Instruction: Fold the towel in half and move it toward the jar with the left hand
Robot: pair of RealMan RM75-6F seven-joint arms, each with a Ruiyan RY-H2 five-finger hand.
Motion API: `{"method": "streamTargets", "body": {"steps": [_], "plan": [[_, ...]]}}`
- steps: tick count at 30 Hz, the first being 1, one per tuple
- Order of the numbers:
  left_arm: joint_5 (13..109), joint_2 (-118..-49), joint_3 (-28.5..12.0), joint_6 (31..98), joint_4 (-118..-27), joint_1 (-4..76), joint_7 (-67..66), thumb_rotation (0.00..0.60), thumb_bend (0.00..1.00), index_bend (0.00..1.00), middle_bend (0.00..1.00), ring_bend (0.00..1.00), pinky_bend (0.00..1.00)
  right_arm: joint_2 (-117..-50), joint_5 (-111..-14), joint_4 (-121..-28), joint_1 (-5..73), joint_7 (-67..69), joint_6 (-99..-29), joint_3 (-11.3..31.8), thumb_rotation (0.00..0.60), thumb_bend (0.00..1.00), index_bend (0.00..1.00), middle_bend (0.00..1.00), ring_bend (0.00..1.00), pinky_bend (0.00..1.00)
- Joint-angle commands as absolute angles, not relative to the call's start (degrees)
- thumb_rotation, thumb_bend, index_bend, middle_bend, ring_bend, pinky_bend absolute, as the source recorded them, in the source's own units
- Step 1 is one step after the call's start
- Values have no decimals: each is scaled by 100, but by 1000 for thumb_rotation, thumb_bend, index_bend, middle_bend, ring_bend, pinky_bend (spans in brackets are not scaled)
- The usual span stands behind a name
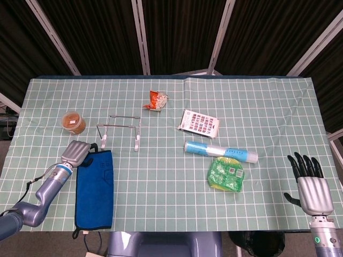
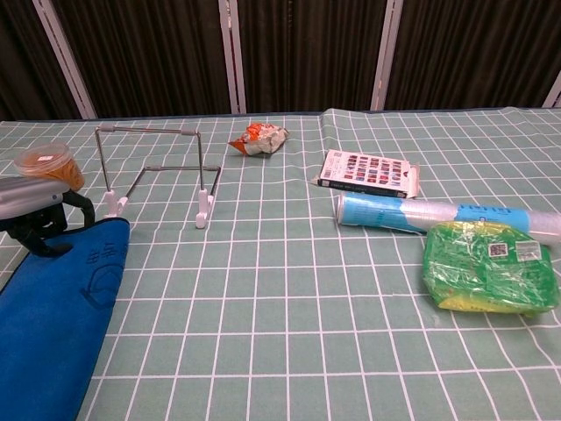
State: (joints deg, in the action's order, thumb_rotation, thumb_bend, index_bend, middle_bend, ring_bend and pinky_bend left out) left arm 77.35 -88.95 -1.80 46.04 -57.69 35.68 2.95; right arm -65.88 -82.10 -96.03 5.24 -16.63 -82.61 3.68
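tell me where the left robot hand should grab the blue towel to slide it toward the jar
Probably the far left corner of the blue towel, the end nearest the jar. The towel lies flat and long, so only its edges can be pinched. The left robot hand already sits at that corner; coming down from above on the towel's left edge looks simplest. The wire rack stands to the right.

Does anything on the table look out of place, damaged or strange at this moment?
Mostly not. The blue towel hangs slightly over the near edge of the table, its loop dangling off. The snack packet at the far side looks crumpled. The jar stands upright with nothing spilled.
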Motion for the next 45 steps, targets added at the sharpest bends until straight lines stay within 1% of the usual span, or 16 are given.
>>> {"method": "streamTargets", "body": {"steps": [1, 9, 11, 17, 23, 26, 30, 32, 35, 37, 40, 45], "plan": [[7737, -8909, -175, 4593, -5751, 3567, 302, 600, 388, 418, 894, 889, 1000, -6587, -8213, -9605, 523, -1662, -8262, 365, 600, 0, 23, 0, 0, 0], [7726, -8933, -188, 4561, -5727, 3571, 346, 600, 386, 432, 894, 889, 1000, -6584, -8215, -9616, 525, -1667, -8254, 355, 600, 0, 42, 0, 0, 0], [7729, -8937, -190, 4564, -5725, 3569, 355, 600, 386, 454, 894, 889, 1000, -6581, -8212, -9618, 525, -1662, -8251, 355, 600, 0, 54, 0, 0, 0], [7731, -8948, -194, 4576, -5704, 3557, 380, 600, 387, 593, 901, 889, 1000, -6583, -8213, -9612, 526, -1657, -8249, 353, 600, 0, 36, 0, 0, 0], [7766, -8933, -191, 4604, -5724, 3555, 400, 600, 388, 607, 901, 889, 1000, -6584, -8222, -9614, 526, -1667, -8254, 347, 600, 0, 51, 0, 0, 0], [7787, -8892, -186, 4606, -5780, 3563, 398, 600, 426, 607, 901, 890, 1000, -6584, -8224, -9617, 523, -1666, -8256, 343, 600, 0, 44, 0, 0, 0], [7788, -8829, -183, 4599, -5873, 3567, 361, 600, 543, 621, 901, 890, 1000, -6579, -8229, -9617, 523, -1653, -8260, 343, 600, 0, 35, 0, 0, 0], [7771, -8808, -188, 4600, -5909, 3563, 343, 600, 581, 628, 901, 889, 1000, -6575, -8231, -9619, 523, -1649, -8260, 343, 600, 0, 38, 0, 0, 0], [7744, -8766, -202, 4605, -5973, 3552, 341, 600, 638, 660, 901, 889, 1000, -6571, -8240, -9622, 521, -1642, -8265, 339, 600, 0, 46, 0, 0, 0], [7745, -8719, -202, 4619, -6039, 3546, 330, 600, 671, 698, 901, 889, 1000, -6566, -8247, -9627, 518, -1634, -8272, 338, 600, 0, 50, 0, 0, 0], [7774, -8579, -206, 4714, -6249, 3520, 303, 600, 694, 760, 901, 889, 1000, -6555, -8267, -9639, 512, -1616, -8291, 337, 600, 0, 46, 0, 0, 0], [7879, -8163, -246, 5050, -6882, 3451, 180, 600, 699, 838, 901, 889, 1000, -6523, -8321, -9672, 495, -1568, -8337, 328, 600, 0, 63, 0, 0, 0]]}}
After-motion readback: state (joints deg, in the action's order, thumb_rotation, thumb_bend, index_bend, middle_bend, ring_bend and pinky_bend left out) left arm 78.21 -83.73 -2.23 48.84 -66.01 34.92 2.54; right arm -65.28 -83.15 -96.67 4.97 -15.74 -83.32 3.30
